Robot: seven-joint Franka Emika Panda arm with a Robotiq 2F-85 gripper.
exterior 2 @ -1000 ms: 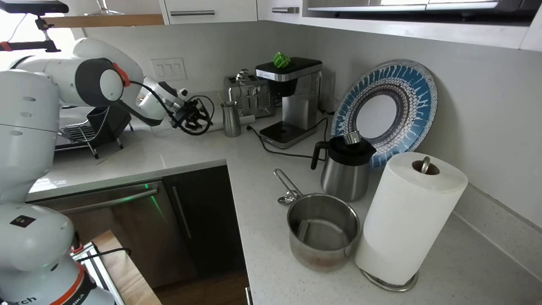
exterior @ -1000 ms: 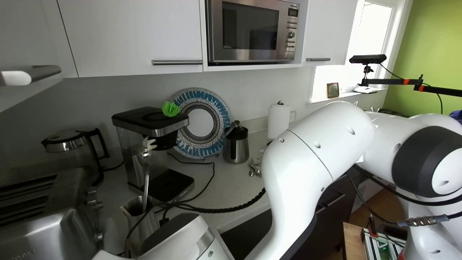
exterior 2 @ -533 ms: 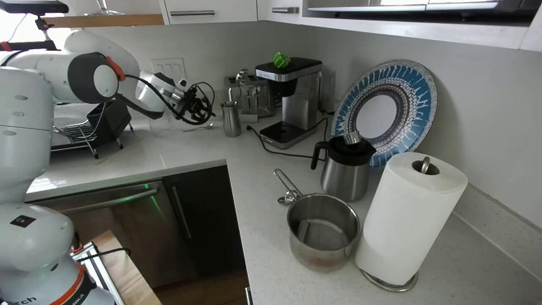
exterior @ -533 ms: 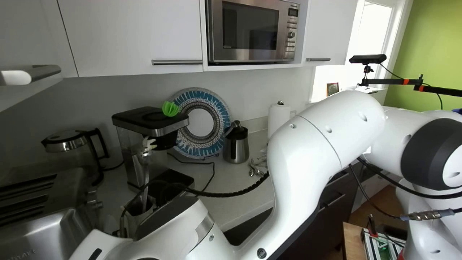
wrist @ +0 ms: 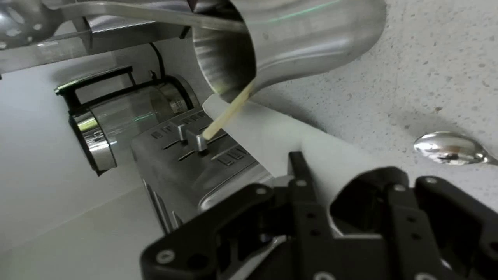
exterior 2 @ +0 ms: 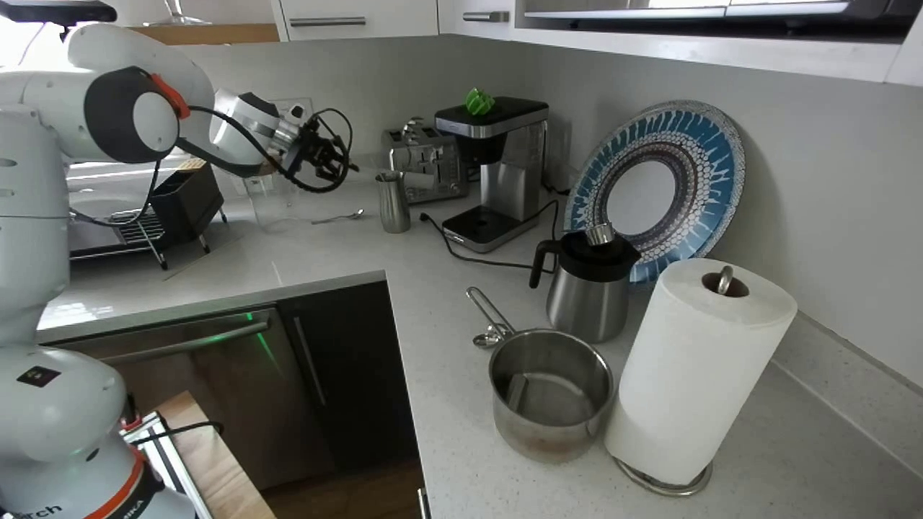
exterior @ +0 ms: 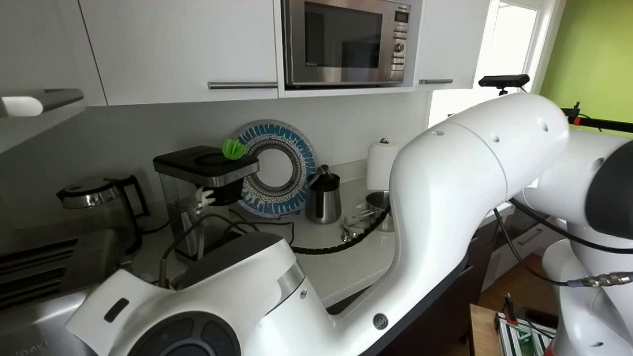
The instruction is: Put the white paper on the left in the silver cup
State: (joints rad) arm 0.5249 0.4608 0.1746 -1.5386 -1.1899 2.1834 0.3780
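Observation:
The white paper (wrist: 327, 155) is a slim hollow tube between the fingers of my gripper (wrist: 346, 171). One finger lies against its outside; the other finger's tip is hidden at the tube's dark open end. In an exterior view the gripper (exterior 2: 345, 164) is above the counter and the tube (exterior 2: 420, 181) stretches behind the cup, across the toaster's front. The silver cup (exterior 2: 394, 205) stands upright on the counter. In the wrist view the silver cup (wrist: 311, 35) holds a slotted metal utensil and a pale stick, and the tube's far end is beside its rim. My arm hides the cup in an exterior view.
A toaster (wrist: 183, 155) and glass kettle (wrist: 128, 112) are behind the cup. A coffee maker (exterior 2: 497, 180) stands beside it. A metal spoon (wrist: 447, 147) lies nearby. A saucepan (exterior 2: 551, 393) and paper-towel roll (exterior 2: 699, 371) are further along the counter. A dish rack (exterior 2: 148, 231) stands near the arm.
The gripper has risen and drawn back from the cup, and the tube has lifted off the counter with it. The spoon has come into view beneath. The cup has not moved.

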